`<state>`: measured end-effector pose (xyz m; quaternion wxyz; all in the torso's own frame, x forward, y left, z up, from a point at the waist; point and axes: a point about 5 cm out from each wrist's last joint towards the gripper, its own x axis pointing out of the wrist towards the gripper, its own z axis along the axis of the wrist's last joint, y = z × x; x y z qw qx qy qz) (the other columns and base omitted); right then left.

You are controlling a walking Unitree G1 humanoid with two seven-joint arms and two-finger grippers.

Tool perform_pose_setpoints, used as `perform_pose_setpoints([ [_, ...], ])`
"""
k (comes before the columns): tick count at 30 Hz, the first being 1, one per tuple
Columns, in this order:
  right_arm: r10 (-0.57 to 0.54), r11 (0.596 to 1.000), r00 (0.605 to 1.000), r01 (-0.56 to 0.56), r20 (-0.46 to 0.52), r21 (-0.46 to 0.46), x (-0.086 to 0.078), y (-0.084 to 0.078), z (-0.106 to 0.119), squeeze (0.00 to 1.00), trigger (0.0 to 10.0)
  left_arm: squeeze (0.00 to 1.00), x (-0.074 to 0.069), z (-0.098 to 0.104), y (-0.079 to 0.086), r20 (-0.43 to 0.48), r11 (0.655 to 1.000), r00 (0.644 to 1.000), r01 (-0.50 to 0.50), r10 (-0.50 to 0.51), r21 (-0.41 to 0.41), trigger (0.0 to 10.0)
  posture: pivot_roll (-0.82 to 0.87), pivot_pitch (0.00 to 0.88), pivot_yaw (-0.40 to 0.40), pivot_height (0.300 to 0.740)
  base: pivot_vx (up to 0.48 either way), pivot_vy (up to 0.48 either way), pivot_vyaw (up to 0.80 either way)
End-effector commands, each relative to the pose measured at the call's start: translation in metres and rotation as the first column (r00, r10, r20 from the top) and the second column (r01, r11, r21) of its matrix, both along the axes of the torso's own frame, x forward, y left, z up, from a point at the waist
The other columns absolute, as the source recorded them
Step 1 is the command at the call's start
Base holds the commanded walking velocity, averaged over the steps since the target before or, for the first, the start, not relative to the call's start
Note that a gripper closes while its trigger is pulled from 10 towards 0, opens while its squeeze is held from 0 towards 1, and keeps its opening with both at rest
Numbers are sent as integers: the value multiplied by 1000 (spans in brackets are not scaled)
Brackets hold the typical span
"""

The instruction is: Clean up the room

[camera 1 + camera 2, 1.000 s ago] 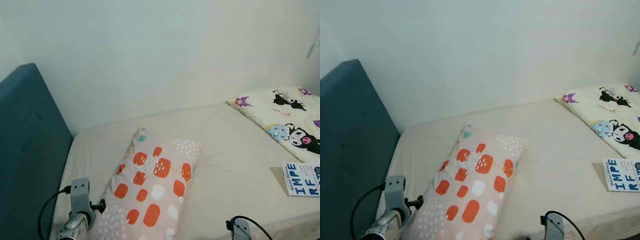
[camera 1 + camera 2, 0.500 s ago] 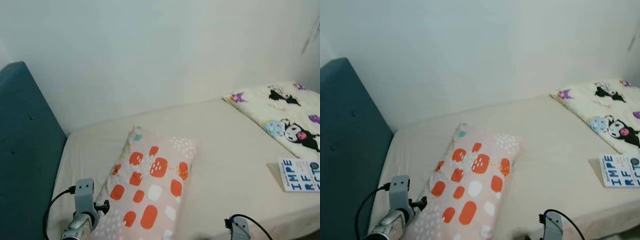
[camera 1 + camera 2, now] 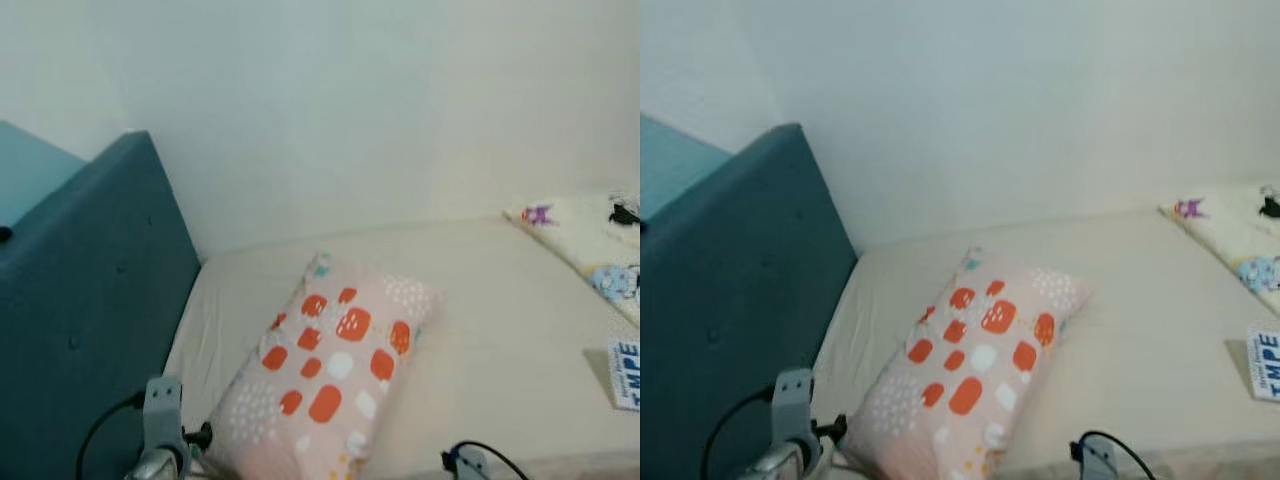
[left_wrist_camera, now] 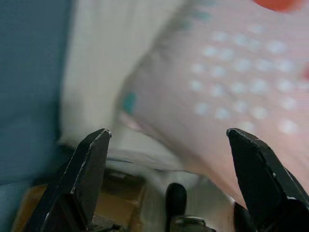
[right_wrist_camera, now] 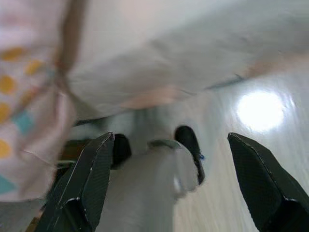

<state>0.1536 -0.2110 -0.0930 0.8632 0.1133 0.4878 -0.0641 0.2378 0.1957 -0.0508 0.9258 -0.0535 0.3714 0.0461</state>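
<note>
With both my left hand (image 4: 166, 140) and right hand (image 5: 169, 145) spread wide and empty, I'd approach the pillow (image 3: 335, 375) at 12 o'clock, gripping its near corners evenly.

A plain pale wall (image 3: 380, 110) runs behind a bed (image 3: 500, 300) covered with a cream sheet. At the bed's head end stands a padded teal headboard (image 3: 90, 320) with button tufts, its top edge slanting across the left of the eye views. In the right wrist view, pale wood-look floor (image 5: 270, 159) beside the bed carries a bright round glare of light.
</note>
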Motion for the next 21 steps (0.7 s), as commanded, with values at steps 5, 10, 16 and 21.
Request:
perform_pose_setpoints([
  [5,17,1000,1000,-17,-20,8,-5,7,-3,0,10000,0,7,5,0,21,999,999,31,-31,23,10000,-90,1,50,740,0,0,0],
  [10,14,1000,1000,-14,-25,6,-7,7,-4,0,10000,0,8,5,-5,22,997,997,71,-72,34,10000,-93,4,54,740,0,0,0],
  [16,5,1000,1000,-5,-12,-2,-4,6,-3,0,10000,0,14,9,-10,41,995,995,91,-93,42,10000,-96,9,61,740,0,0,0],
  [21,28,999,996,-29,88,14,22,9,9,0,10000,0,25,17,-9,75,996,994,69,-74,62,10000,-104,14,69,740,0,0,0],
])
